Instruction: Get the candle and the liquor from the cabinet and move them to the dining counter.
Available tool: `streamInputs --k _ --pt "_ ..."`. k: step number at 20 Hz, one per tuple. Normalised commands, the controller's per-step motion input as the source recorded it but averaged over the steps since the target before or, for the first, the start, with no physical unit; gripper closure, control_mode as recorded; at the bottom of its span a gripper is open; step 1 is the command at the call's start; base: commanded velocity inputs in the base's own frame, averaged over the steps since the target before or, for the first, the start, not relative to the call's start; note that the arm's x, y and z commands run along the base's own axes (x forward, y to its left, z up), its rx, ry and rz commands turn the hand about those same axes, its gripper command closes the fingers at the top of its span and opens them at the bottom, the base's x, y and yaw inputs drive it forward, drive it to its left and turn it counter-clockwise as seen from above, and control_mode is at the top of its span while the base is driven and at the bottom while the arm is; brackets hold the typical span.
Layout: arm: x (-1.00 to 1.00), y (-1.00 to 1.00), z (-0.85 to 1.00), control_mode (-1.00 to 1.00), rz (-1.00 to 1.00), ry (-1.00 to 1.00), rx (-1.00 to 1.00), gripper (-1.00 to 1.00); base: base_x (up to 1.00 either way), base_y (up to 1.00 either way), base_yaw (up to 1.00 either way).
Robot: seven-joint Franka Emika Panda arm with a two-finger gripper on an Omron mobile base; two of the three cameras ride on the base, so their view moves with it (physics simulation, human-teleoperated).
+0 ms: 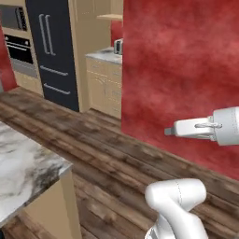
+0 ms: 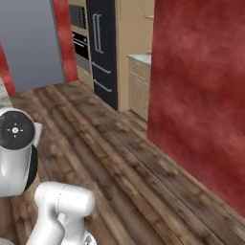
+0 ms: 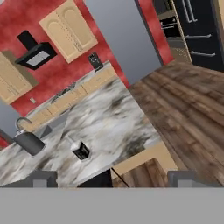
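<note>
The claw (image 3: pixel 112 178) is spread wide and carries nothing, hanging over the floor, back from the dining counter (image 3: pixel 109 127), where the liquor (image 3: pixel 81 150) already stands. The candle remains unfetched (presumably in a cabinet (image 3: pixel 68 28)). Swinging away carelessly could knock the bottle over.

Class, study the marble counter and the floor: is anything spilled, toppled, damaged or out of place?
Nothing stands out. The liquor sits on the dining counter near its edge, with no spill around it; the wooden floor shows no damage. The gripper is open and empty.
</note>
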Motion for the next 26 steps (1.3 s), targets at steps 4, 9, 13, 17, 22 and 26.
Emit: streamInputs --k 4,9,13,17,22,26 --pt "0.00 0.00 0.00 1.00 0.00 0.00 0.00 -1.00 0.55 -0.42 -0.33" --pt "0.00 0.00 0.00 1.00 0.00 0.00 0.00 -1.00 0.43 -0.62 -0.08" --pt "0.00 0.00 0.00 1.00 0.00 0.00 0.00 -1.00 0.59 -0.45 0.00" --pt "0.00 0.00 0.00 1.00 0.00 0.00 0.00 -1.00 0.77 -0.22 0.00" --pt "0.00 0.00 0.00 1.00 0.00 0.00 0.00 -1.00 0.92 -0.06 0.02" --pt "0.00 0.00 0.00 1.00 0.00 0.00 0.00 -1.00 1.00 0.05 0.01"
